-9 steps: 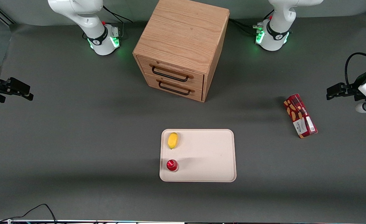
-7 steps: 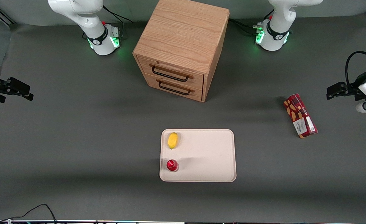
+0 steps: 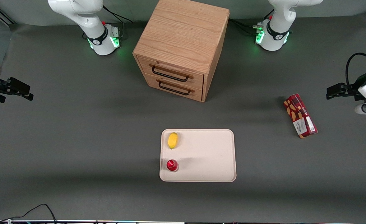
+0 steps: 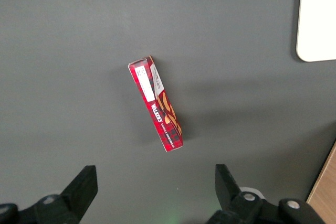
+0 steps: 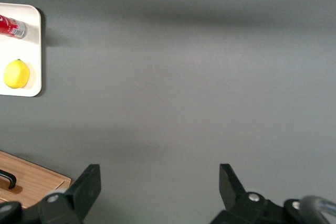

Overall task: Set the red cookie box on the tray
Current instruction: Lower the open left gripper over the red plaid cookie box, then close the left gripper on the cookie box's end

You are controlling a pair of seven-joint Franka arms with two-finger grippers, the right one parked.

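claw: left claw (image 3: 329, 92) up over the working arm's end of the counter (image 3: 77, 140), fingers (image 4: 84, 184) spread wide, holding nothing
red cookie box: (image 3: 300, 115) flat on the counter near that same end, apart from the claw, lying at a slant to the counter edges; also visible from the wrist (image 4: 156, 103), between and ahead of the fingers
tray: (image 3: 207, 155) mid-counter toward the front edge, well apart from the box; only one corner in the wrist view (image 4: 317, 19)
tray load: lemon (image 3: 172, 140) and small red can (image 3: 172, 165) along the tray edge toward the parked arm's end; rest of tray bare
cabinet: wooden two-drawer unit (image 3: 183, 46) toward the back edge, off the direct box-to-tray line
step: approach, nothing gripped yet
how: turn wrist so fingers straddle the narrow width, centre on mid-length, drop straight down, close on the long sides
risk: off-centre grip likely tips the box; cardboard likely crushes if squeezed hard
placement: aim for the bare tray half nearest the box
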